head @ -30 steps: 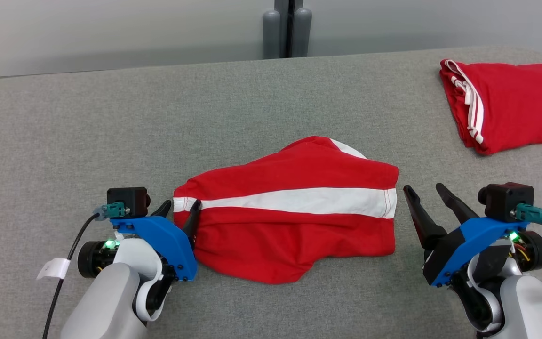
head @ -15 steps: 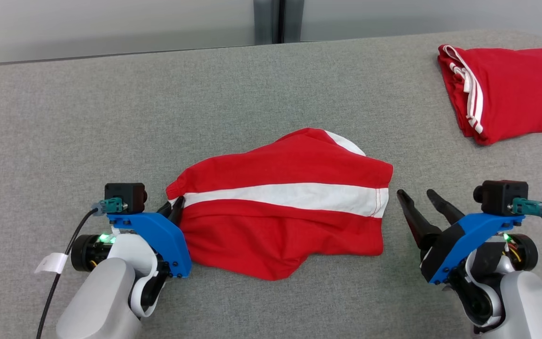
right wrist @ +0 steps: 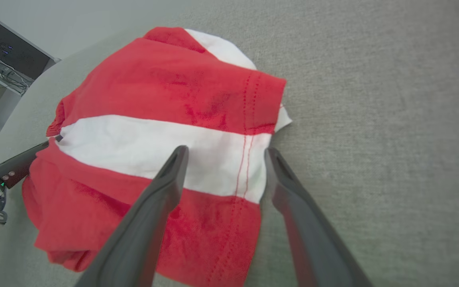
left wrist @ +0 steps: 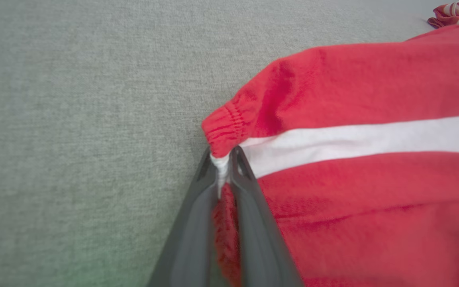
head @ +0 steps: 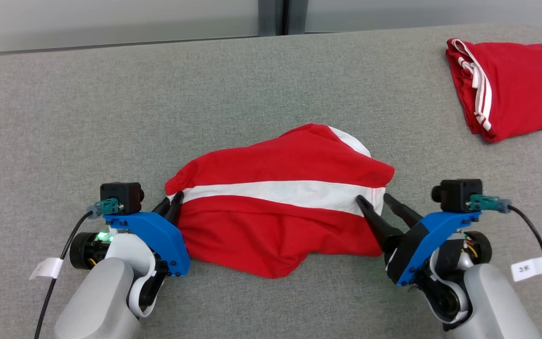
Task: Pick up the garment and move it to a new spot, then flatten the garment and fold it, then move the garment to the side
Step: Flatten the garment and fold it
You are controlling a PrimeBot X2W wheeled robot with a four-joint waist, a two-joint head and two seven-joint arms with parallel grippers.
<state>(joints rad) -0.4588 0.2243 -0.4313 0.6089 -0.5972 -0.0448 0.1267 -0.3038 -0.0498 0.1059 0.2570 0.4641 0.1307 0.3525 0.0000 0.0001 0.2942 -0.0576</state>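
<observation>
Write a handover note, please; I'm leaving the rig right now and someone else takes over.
Left gripper: shut on the left edge of the garment, at the white stripe.
Right gripper: open, jaws straddling the right hem, nothing gripped.
Garment: crumpled in the middle of the table; another folded red garment lies at the far right.
Done: left grasp only.
Left: close right, lift, move, flatten, fold, set aside.

The left claw [left wrist: 223, 161] pinches its two dark fingers together on the edge of the garment [left wrist: 357, 75], where the white band ends. The red cloth spreads rightward over the grey desk [left wrist: 74, 119]. A striped red cloth [left wrist: 454, 11] shows at the top right corner.
</observation>
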